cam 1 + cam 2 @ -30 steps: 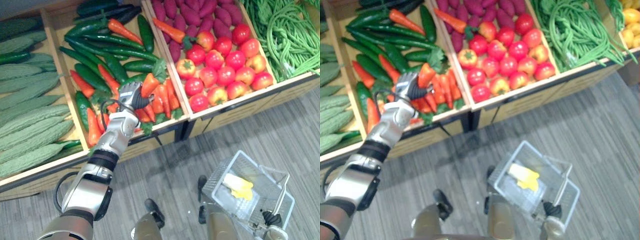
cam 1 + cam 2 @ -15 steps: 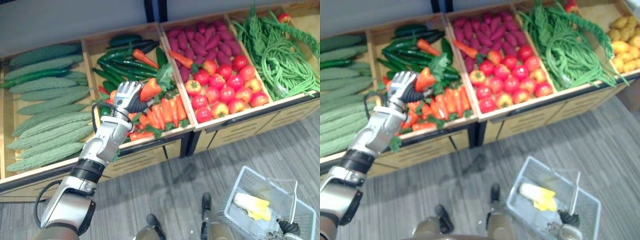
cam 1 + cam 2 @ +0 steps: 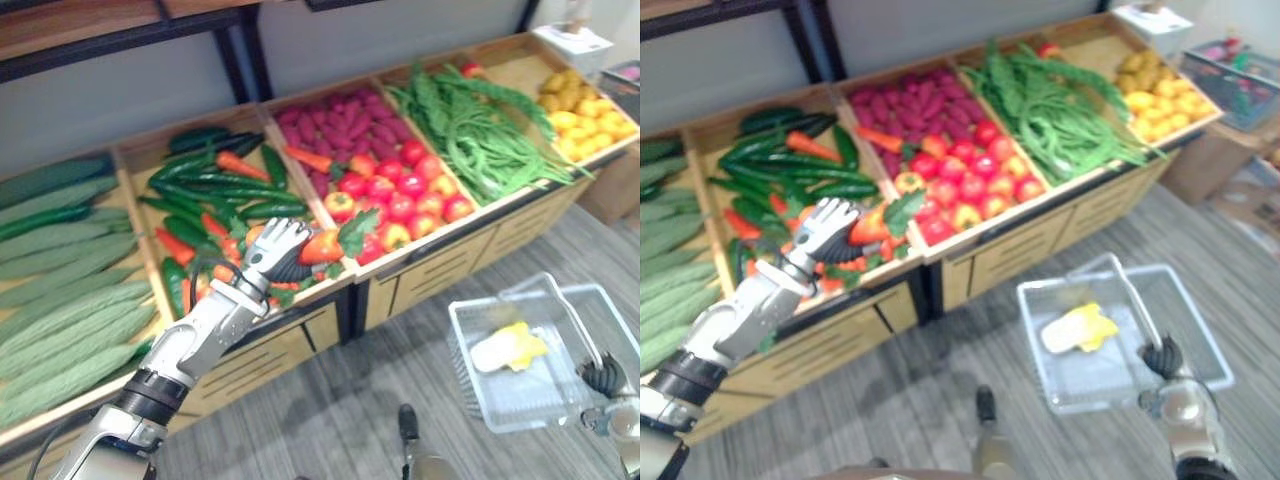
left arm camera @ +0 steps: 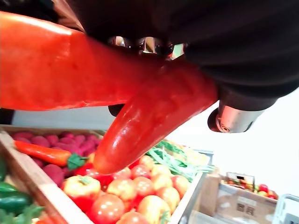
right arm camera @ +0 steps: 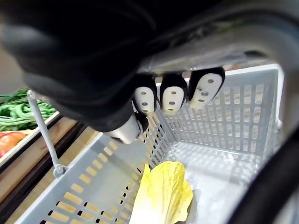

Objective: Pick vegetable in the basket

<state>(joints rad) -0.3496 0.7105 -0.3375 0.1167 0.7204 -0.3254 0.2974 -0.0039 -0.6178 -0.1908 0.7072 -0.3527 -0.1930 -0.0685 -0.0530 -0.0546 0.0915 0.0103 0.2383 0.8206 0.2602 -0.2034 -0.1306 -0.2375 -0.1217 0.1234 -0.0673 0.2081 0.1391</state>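
Observation:
My left hand (image 3: 272, 252) is shut on two orange-red carrots (image 3: 322, 245) with green leaves, held above the front edge of the carrot and cucumber crate (image 3: 300, 300). In the left wrist view the carrots jut out from under the palm. At the lower right, my right hand (image 3: 603, 376) is shut on the handle (image 3: 1137, 303) of a grey plastic basket (image 3: 468, 345). A yellow leafy vegetable (image 3: 510, 347) lies inside the basket. In the right wrist view the fingertips (image 5: 172, 99) curl over the basket wall (image 5: 84, 196).
Wooden crates stand in a row: bitter gourds (image 3: 60, 300) at the left, tomatoes (image 3: 400, 205) and purple sweet potatoes (image 3: 340, 115), long green beans (image 3: 480, 140), and yellow produce (image 3: 580, 100) at the far right. Grey plank floor (image 3: 330, 420) lies in front.
The camera has tilted up and shifted. My left hand has carried the carrots from over the carrot pile out to the crate's front edge. The basket now sits higher.

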